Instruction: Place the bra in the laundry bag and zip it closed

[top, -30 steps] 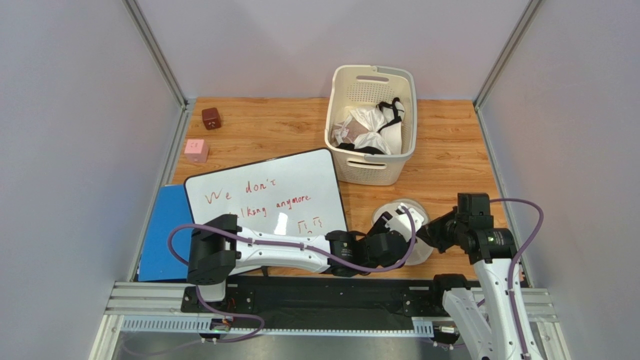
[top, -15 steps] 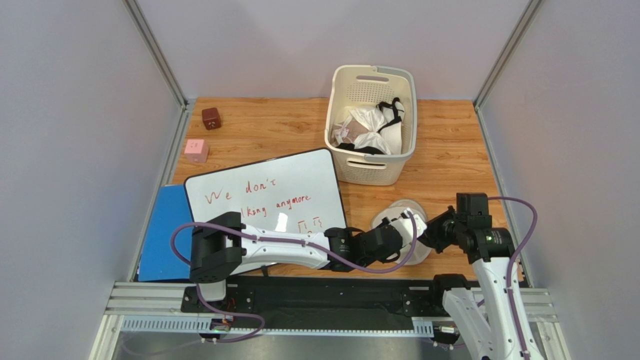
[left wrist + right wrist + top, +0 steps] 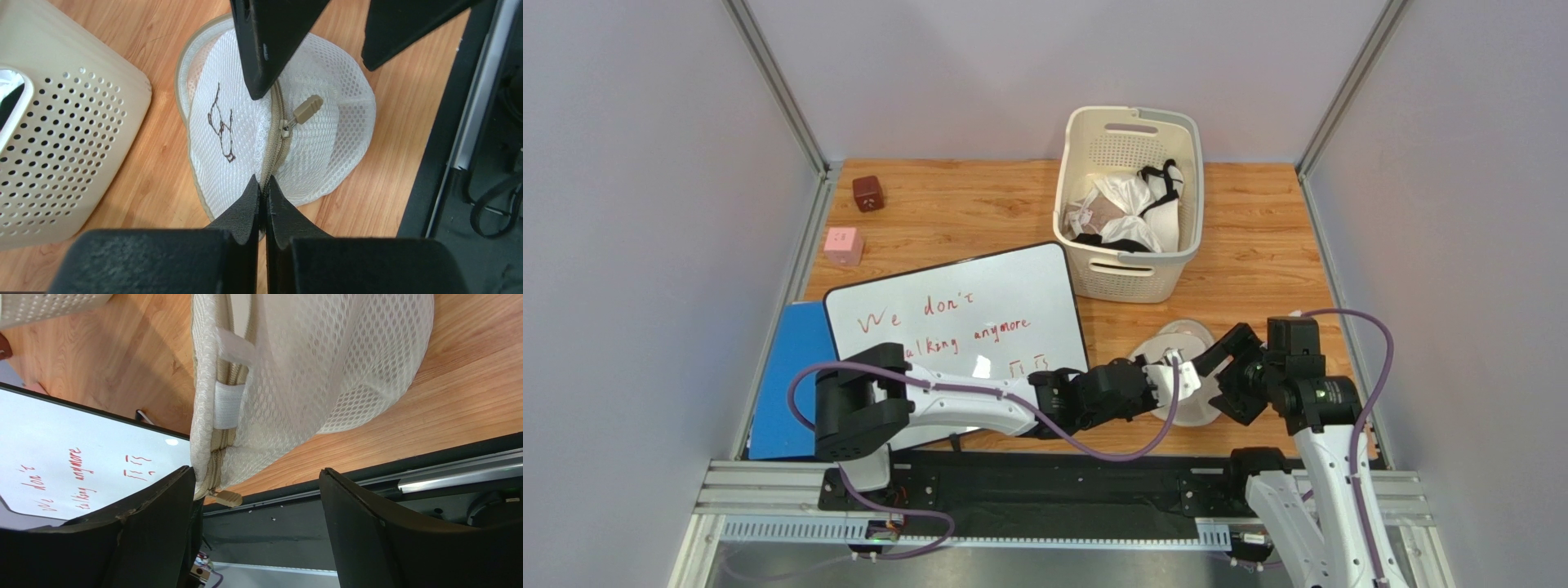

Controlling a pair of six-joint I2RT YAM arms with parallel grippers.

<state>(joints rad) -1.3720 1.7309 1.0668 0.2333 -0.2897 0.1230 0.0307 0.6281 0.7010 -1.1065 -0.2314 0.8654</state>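
Left of the laundry bag (image 3: 319, 141), just past the whiteboard (image 3: 952, 325), our left end effector (image 3: 262, 187) has just squeezed tight. A moment ago its jaws stood apart. Now its two tips press together right on the zipper rim at the edge of the bag, and we think a bit of the rim is pinched between them.

Our bag sits on the desk (image 3: 1247, 257), near the basket (image 3: 73, 153). We cannot see the bra. The bag looks puffed up, so we guess it is inside. On the zipper the little tan pull (image 3: 307, 109) sticks out free, with nothing holding it.

Right of the bag, our right end effector (image 3: 256, 474) has just let go. Its jaws were shut, and now they stand wide with the pull between them.

We think this is a swap of hands: the left one holds the bag so the right one can take a new grip on the pull. We cannot tell if the zipper is closed all the way round.
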